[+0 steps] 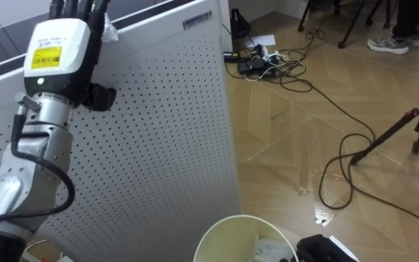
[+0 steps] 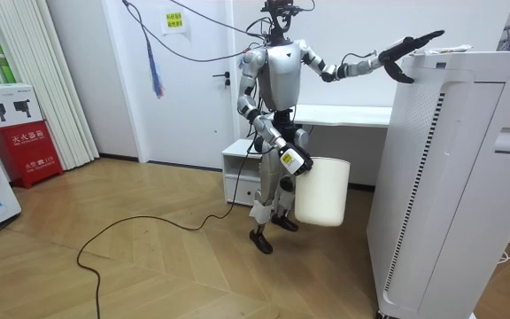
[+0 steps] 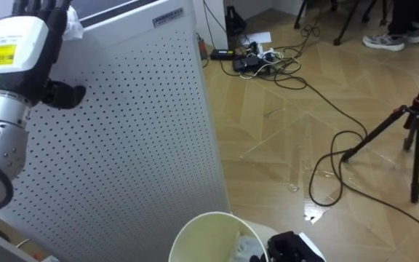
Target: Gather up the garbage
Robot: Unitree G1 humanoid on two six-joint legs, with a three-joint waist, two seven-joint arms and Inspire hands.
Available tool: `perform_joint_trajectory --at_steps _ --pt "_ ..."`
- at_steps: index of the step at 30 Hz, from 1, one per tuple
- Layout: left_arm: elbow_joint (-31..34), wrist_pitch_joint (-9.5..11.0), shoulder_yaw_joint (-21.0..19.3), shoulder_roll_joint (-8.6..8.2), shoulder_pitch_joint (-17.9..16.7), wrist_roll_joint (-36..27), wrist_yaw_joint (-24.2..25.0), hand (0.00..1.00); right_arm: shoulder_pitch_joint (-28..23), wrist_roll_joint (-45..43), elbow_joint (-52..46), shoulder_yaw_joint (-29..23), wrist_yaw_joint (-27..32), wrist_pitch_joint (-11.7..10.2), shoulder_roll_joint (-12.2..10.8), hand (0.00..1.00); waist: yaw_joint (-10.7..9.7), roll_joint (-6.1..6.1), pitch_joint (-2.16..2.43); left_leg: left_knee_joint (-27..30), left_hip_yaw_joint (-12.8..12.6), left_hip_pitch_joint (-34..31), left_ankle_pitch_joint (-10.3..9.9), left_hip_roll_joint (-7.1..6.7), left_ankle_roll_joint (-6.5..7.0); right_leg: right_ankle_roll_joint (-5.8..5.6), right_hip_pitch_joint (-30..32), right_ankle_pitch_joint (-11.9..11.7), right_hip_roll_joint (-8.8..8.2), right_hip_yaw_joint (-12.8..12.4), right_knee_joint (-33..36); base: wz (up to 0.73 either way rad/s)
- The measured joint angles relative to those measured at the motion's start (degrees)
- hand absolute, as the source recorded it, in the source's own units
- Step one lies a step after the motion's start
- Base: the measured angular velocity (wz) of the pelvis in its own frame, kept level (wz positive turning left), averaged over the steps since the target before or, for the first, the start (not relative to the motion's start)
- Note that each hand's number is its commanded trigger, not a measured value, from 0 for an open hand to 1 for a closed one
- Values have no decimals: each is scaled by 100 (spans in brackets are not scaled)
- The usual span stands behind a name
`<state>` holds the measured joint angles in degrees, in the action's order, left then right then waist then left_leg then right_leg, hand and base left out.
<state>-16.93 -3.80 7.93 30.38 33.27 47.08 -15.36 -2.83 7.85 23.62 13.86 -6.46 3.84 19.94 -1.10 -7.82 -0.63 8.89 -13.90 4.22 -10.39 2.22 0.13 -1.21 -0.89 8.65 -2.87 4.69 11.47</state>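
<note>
White scrap (image 1: 110,29) lies atop perforated unit (image 1: 158,131), right by fingertips of left hand (image 1: 55,51). Fingers are stretched straight, thumb out sideways, nothing pinched. Right hand (image 1: 324,249) is curled on rim of bin (image 1: 228,233), held low beside unit, w/ crumpled paper (image 1: 268,249) inside. Est. partway: scrap not yet grabbed or dropped in bin.
</note>
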Motion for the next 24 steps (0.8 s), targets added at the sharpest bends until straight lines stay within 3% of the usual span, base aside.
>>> perform_joint_trajectory --at_steps 2,3,4,5,6,9,12,17,24 --pt "5 -16 -2 0 0 34 9 25 0 -69 0 0 -18 0 -6 100 1 2 1 14 2 -4 0 -2 0 0 0 0 -4 2 9 0" --pt "7 -37 -2 0 0 88 16 51 0 -100 0 0 -51 0 -10 100 3 3 2 28 3 -9 0 0 0 0 0 0 -4 3 12 0" --pt "7 -49 -3 0 0 91 21 58 0 -117 0 0 -75 1 -18 100 8 2 3 34 3 -10 0 2 0 0 2 0 -2 3 16 0" --pt "7 -57 -4 0 0 91 24 82 1 -121 0 0 -85 1 -22 100 8 2 4 38 3 -11 0 3 0 0 3 0 -1 3 17 0" --pt "7 -74 -4 0 0 87 47 100 1 -128 0 0 -113 2 -23 100 9 3 6 49 3 -20 0 6 0 0 10 0 0 3 22 0" --pt "8 -78 2 0 -1 84 200 100 17 -128 -2 0 -146 23 -20 100 37 5 12 69 2 -84 1 9 2 0 104 0 -4 2 90 0" --pt "136 -91 -52 1 31 76 206 100 49 -128 -3 0 -182 177 -25 100 71 24 44 80 -18 -86 2 8 3 0 128 0 -11 -3 134 -2" --pt "-72 -172 -96 54 146 -168 229 100 52 -127 -6 2 -153 271 -28 100 30 18 45 77 -40 31 3 4 4 0 6 0 -15 -3 123 -2" --pt "-338 -459 -115 196 351 -198 292 100 47 -124 -7 1 -79 516 -32 100 -62 -39 67 83 -89 77 4 0 6 6 -23 3 -20 5 116 -1"
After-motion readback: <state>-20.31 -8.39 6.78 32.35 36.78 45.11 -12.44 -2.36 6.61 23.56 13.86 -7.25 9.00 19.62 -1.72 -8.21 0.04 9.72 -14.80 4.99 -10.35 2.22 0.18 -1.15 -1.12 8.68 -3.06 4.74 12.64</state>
